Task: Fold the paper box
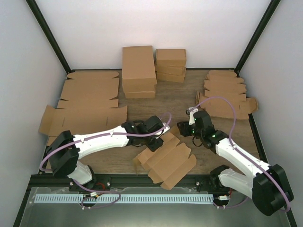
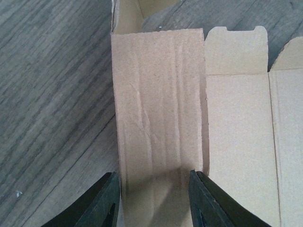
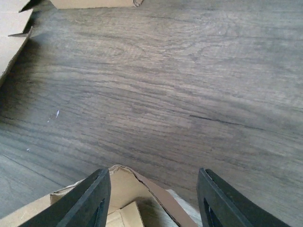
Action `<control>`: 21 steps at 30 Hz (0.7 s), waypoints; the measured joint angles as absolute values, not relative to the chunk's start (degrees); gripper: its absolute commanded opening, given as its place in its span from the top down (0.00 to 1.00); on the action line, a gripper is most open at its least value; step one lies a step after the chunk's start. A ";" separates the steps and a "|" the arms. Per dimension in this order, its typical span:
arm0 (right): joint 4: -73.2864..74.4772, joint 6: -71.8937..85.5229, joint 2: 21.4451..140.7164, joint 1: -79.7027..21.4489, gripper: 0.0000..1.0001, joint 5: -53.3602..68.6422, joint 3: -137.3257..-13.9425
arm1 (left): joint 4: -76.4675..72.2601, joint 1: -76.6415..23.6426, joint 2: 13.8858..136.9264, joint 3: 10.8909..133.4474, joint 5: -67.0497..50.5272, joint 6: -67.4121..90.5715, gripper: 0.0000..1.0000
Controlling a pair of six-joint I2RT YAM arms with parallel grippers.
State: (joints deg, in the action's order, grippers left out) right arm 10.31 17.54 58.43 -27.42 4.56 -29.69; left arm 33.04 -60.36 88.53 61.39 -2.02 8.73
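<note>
The paper box (image 1: 166,161) lies partly unfolded near the table's front middle, flaps spread. My left gripper (image 1: 159,137) sits at its far left end. In the left wrist view, the left gripper (image 2: 154,191) is open, and its fingertips (image 2: 108,201) straddle a creased upright-looking panel (image 2: 158,109) of the box, close to both edges. A flat panel with a tab (image 2: 236,132) lies to the right. My right gripper (image 1: 182,130) is open over the box's far corner. In the right wrist view, a bent flap (image 3: 125,189) rises between the open right gripper's (image 3: 151,191) fingers.
Two stacks of bigger folded brown boxes (image 1: 138,71) (image 1: 170,64) stand at the back. Large flat cardboard sheets (image 1: 90,97) cover the left side. Smaller die-cut blanks (image 1: 227,92) are piled at the back right. Sheet edges (image 3: 12,38) show at the right wrist view's top left.
</note>
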 measured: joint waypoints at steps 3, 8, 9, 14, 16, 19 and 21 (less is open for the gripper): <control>11.03 16.88 58.43 -27.42 0.54 4.89 -29.69 | 33.01 -60.84 88.53 61.39 -2.48 8.99 0.57; 11.77 16.47 58.11 -27.42 0.52 6.52 -29.69 | 32.71 -61.30 88.55 61.21 -2.98 9.43 0.54; 11.77 16.45 58.04 -27.42 0.51 6.74 -29.69 | 32.60 -61.36 88.55 61.12 -3.05 9.52 0.52; 12.10 16.29 58.72 -27.42 0.53 7.92 -29.69 | 32.38 -61.91 88.97 60.95 -3.31 10.26 0.46; 12.38 16.29 59.27 -27.42 0.53 8.40 -29.69 | 32.23 -62.13 89.23 60.95 -3.49 10.39 0.46; 12.86 16.34 59.57 -27.46 0.53 8.91 -29.69 | 32.16 -62.30 89.54 60.95 -3.84 10.46 0.45; 12.97 16.47 59.55 -27.46 0.52 9.23 -29.71 | 32.16 -62.33 89.73 60.95 -4.14 10.48 0.42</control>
State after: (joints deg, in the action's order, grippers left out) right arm 12.97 16.47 59.55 -27.46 9.23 -29.71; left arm 32.16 -62.33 89.73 60.95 -4.14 10.48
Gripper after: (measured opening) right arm 0.473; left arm 0.545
